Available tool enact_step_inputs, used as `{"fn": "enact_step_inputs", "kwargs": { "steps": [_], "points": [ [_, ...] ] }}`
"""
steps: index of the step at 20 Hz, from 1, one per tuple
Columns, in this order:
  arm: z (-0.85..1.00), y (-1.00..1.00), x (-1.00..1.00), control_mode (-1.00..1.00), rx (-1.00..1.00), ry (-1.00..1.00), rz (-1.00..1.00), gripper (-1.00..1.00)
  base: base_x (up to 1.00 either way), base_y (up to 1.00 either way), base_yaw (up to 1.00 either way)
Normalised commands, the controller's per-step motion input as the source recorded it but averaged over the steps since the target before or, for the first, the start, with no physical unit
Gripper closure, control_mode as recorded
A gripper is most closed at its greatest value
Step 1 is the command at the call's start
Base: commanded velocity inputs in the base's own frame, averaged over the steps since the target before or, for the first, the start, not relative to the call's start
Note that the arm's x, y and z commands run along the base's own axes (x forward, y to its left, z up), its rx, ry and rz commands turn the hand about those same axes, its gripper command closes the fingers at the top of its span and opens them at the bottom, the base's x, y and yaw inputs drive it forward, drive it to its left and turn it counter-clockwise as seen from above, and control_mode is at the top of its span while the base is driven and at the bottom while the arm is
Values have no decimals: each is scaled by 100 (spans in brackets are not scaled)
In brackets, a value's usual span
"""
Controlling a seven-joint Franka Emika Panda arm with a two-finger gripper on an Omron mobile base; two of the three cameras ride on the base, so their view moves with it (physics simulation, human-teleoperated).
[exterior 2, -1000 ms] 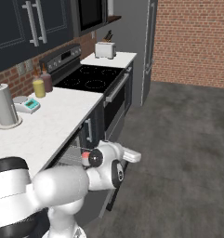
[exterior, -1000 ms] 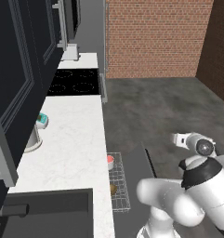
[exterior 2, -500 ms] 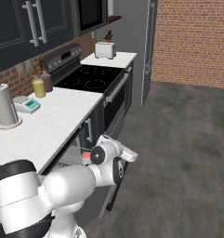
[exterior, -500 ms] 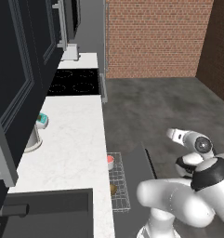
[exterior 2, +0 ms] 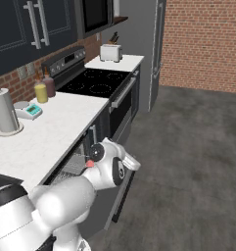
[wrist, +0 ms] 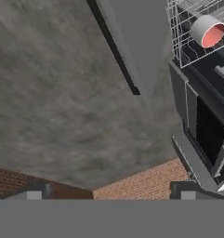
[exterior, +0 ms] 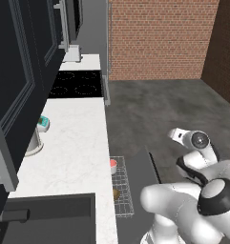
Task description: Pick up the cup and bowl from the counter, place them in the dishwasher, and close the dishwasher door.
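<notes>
The dishwasher's wire rack is pulled out below the counter edge. In it lie the pinkish-red cup and, nearer the base, the golden-brown bowl. In the hand view the cup stands upright in the rack, its red inside facing the camera. The dishwasher door hangs down open beside the rack, a flat grey panel in the hand view. My gripper is open and holds nothing. It hovers over the floor to the right of the door, apart from it.
A black sink is set in the counter at the near end. A paper towel roll, a teal-and-white object and two bottles stand on the counter. Beyond are the stovetop, a toaster and a brick wall. Open grey floor lies to the right.
The arm's elbow has swung a little and the hand has drifted slightly up and left in the left base view. The jaws stay open. Cup, bowl and door have not moved.
</notes>
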Motion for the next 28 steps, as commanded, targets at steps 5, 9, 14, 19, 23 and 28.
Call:
{"fn": "enact_step_inputs", "kwargs": {
  "steps": [5,9,14,19,23,28],
  "points": [
    [100,-27,-27,-100,27,19,-26,-100,0,0,0],
    [100,-20,-36,-100,51,25,-24,-100,0,0,0],
    [41,-58,-48,-100,56,11,-6,-100,0,0,0],
    [-73,-38,-15,-100,67,-3,1,-100,0,0,0],
    [-100,-15,1,-100,57,-6,6,-100,0,0,0],
    [-81,0,41,-100,40,-1,5,-100,0,0,0]
  ]
}}
